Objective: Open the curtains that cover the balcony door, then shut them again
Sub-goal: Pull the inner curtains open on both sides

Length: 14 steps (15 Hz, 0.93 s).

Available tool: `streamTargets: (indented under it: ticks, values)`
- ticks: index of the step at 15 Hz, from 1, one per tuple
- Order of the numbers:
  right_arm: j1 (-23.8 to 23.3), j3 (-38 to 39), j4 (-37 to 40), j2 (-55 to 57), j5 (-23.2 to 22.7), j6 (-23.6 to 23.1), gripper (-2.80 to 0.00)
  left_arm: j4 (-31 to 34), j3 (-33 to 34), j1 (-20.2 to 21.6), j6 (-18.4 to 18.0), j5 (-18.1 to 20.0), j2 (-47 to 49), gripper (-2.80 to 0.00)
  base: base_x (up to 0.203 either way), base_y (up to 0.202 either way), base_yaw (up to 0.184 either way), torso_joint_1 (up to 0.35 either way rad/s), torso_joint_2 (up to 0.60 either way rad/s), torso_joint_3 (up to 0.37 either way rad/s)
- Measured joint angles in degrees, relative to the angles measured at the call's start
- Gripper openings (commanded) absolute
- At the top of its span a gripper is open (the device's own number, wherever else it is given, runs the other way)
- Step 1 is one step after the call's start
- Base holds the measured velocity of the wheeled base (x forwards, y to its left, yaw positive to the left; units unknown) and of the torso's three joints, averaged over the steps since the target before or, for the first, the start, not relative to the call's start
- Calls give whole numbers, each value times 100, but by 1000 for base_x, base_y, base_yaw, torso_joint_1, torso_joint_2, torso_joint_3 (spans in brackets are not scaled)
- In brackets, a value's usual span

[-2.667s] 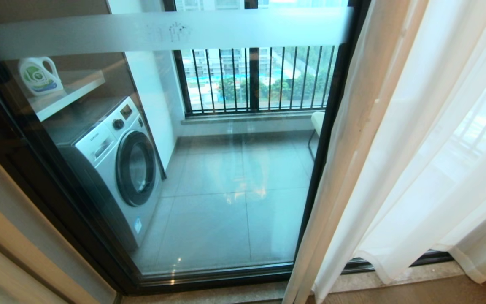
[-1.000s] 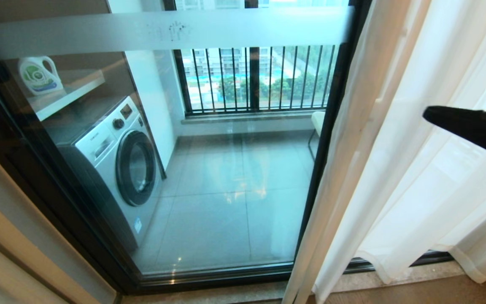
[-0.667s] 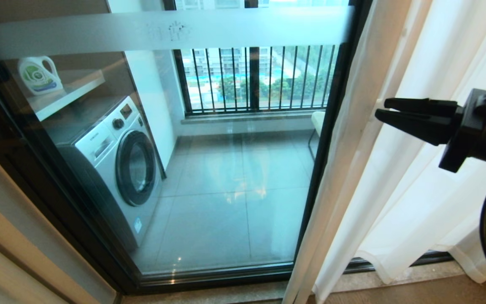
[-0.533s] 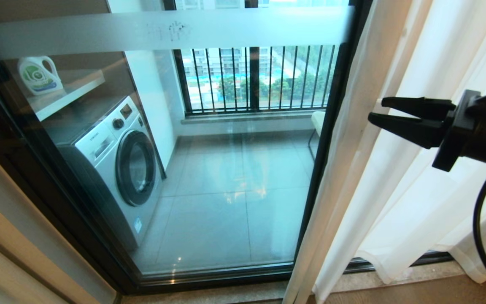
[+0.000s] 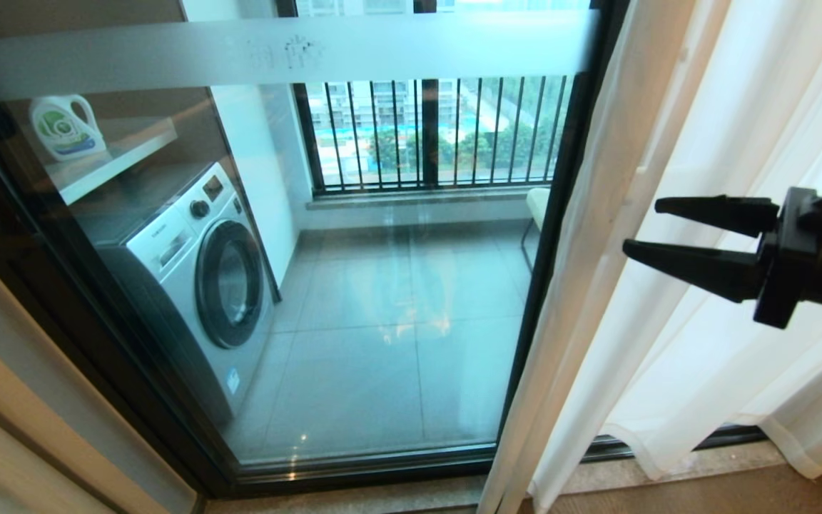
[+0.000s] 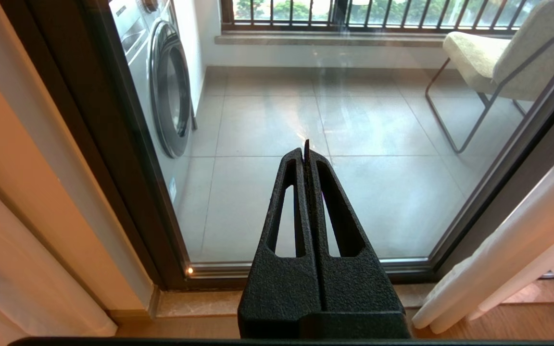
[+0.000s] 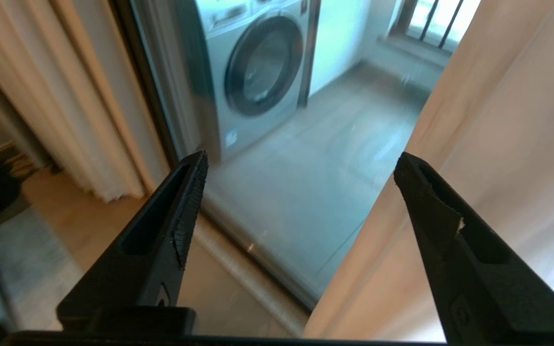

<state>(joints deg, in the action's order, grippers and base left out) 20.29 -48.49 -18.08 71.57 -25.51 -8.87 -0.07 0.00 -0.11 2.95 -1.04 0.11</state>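
Observation:
The sheer white curtains [image 5: 725, 214] hang gathered at the right, so the glass of the balcony door [image 5: 397, 343] is uncovered. My right gripper [image 5: 641, 226] reaches in from the right at mid height, open, with its fingertips in front of the curtains' left edge. In the right wrist view the open gripper [image 7: 301, 158] has the curtains' edge [image 7: 474, 144] running down between its spread fingers, and nothing is gripped. My left gripper [image 6: 306, 146] is shut and empty, parked low facing the door glass [image 6: 354, 158], and it is outside the head view.
Behind the glass stand a washing machine [image 5: 197, 278], a detergent bottle [image 5: 65, 128] on a shelf, a chair [image 6: 488, 62] and the barred railing window [image 5: 439, 135]. A tan drape [image 7: 65, 96] hangs at the left. The door's dark frame post [image 5: 546, 235] stands beside the curtains.
The right gripper came into view from the right, moved left toward the curtains' edge, opened its fingers wide and rose. The curtains and the left arm stayed still.

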Motion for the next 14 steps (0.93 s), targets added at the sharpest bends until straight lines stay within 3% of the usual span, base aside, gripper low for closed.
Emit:
streamTargets:
  ticks: [5,8,14]
  values:
    - [-22,183,1329,-538,204,-40,0,2,0,0,-1,0,0,-280,0,0,0,0,0,0]
    - [-23,35,1152,-372,744,-88,0,0,0,0,0,0,0,-280,0,0,0,0,0,0]
    - [11,-637,-105,683,1100,-85,0,0,0,0,2,0,0,-280,0,0,0,0,0,0]
